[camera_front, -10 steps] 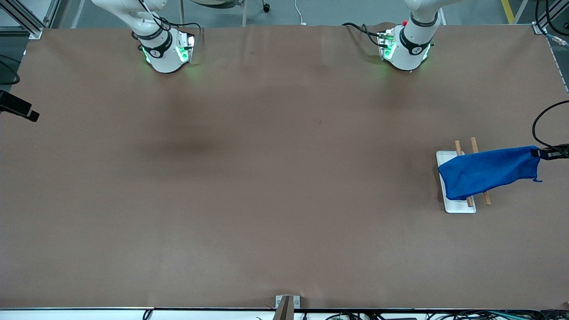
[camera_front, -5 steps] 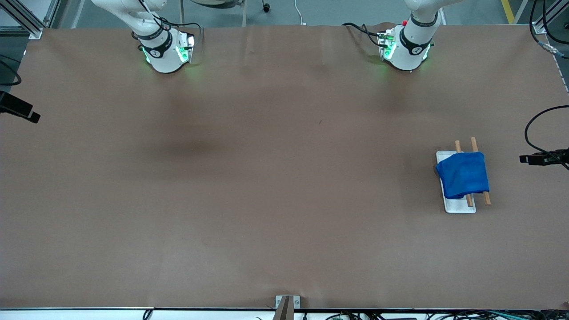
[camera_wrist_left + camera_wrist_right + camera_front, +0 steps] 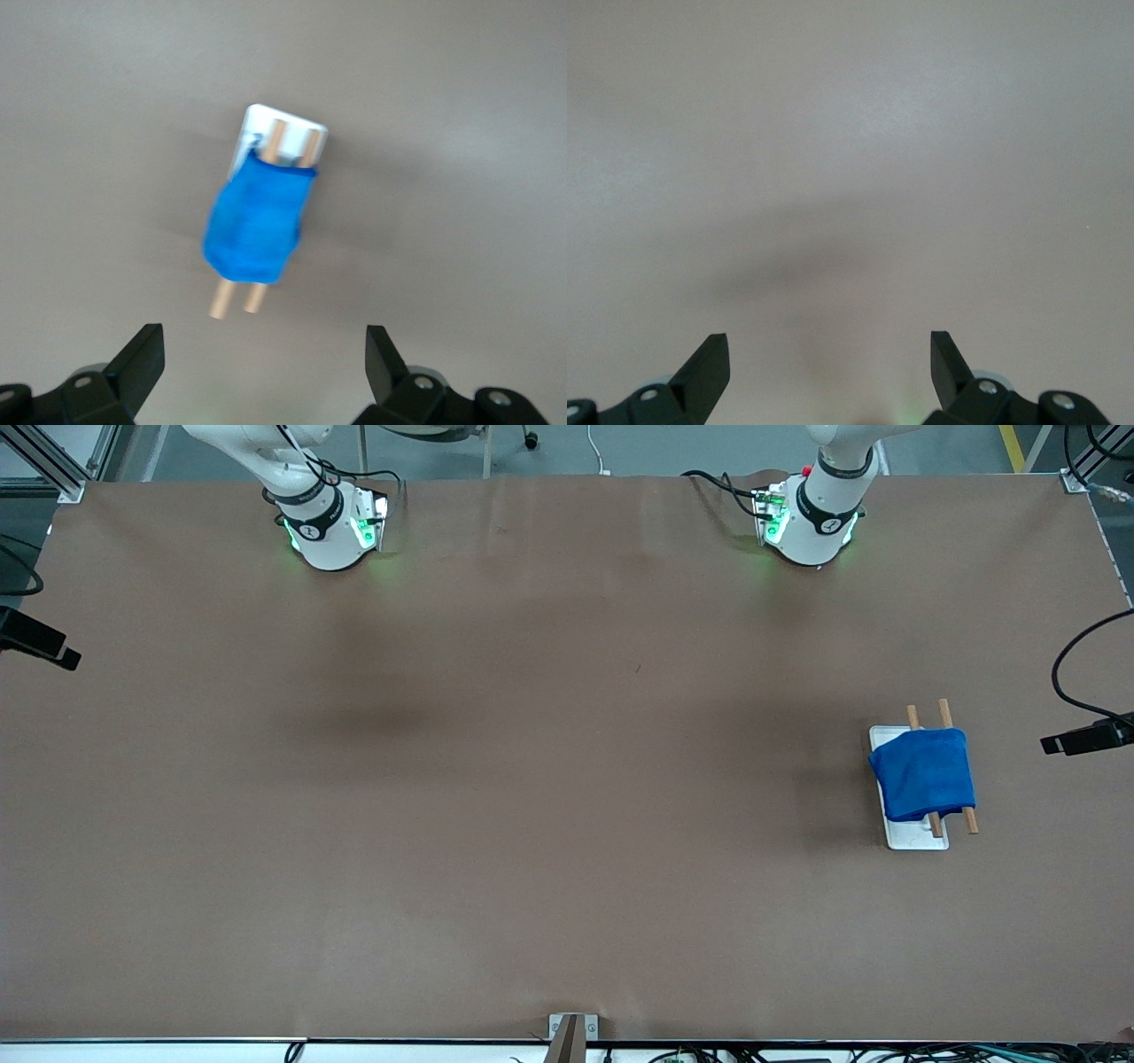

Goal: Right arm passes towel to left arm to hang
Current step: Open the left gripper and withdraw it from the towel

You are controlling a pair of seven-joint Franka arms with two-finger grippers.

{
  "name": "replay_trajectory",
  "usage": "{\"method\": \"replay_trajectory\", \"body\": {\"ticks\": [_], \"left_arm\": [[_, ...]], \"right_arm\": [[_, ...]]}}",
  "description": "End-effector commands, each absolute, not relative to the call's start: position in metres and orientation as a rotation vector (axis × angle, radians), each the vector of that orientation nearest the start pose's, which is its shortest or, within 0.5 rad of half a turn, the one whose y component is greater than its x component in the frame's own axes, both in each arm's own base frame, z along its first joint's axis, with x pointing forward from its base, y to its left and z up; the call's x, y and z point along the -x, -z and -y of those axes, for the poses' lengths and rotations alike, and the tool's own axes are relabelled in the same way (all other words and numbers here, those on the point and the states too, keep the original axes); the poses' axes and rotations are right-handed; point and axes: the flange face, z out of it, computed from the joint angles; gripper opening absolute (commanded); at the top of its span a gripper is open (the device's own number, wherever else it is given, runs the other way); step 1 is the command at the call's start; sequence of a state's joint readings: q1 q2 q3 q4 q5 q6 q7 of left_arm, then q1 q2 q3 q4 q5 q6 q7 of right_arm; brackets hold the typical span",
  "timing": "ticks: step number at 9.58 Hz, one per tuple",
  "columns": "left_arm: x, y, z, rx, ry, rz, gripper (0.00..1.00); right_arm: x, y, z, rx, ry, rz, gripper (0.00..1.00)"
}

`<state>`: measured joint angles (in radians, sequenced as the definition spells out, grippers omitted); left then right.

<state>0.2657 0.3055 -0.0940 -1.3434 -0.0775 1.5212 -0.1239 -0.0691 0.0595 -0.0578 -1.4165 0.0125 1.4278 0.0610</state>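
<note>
The bright blue towel (image 3: 921, 773) hangs folded over two wooden rods (image 3: 969, 819) of a small rack with a white base (image 3: 916, 838), toward the left arm's end of the table. In the left wrist view the towel (image 3: 257, 221) drapes over the rods (image 3: 232, 299), whose ends stick out past it. My left gripper (image 3: 263, 336) is open and empty, up in the air beside the rack and apart from the cloth; in the front view the left gripper (image 3: 1076, 740) shows at the picture's edge. My right gripper (image 3: 830, 350) waits open and empty over bare table.
The brown table (image 3: 567, 779) spreads wide between the two arm bases (image 3: 328, 531) and the rack. A black cable (image 3: 1067, 664) loops above the left gripper. A small metal bracket (image 3: 571, 1032) sits at the table's near edge.
The left gripper opened and let go of the towel's end. The cloth, stretched out toward it before, fell back over the rods. The gripper drew slightly away from the rack.
</note>
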Motion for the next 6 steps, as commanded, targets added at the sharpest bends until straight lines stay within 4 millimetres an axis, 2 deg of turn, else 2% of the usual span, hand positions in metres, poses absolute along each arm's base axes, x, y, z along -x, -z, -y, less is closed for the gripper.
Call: {"method": "replay_trajectory", "body": {"ticks": [1,2,6], "left_arm": [[-0.614,-0.567,-0.065,3.193,-0.195,0.468,1.0],[-0.606,-0.587,-0.047,3.194,-0.156,0.416,1.0],[-0.568,-0.651,-0.006,3.185,-0.049,0.183,1.0]], "right_arm": [[-0.553,-0.654,0.067,3.123,-0.081,-0.285,1.0],[-0.553,-0.654,0.068,3.122,-0.081,-0.287,1.0],[-0.553,-0.653,0.072,3.12,-0.084,-0.291,1.0]]}}
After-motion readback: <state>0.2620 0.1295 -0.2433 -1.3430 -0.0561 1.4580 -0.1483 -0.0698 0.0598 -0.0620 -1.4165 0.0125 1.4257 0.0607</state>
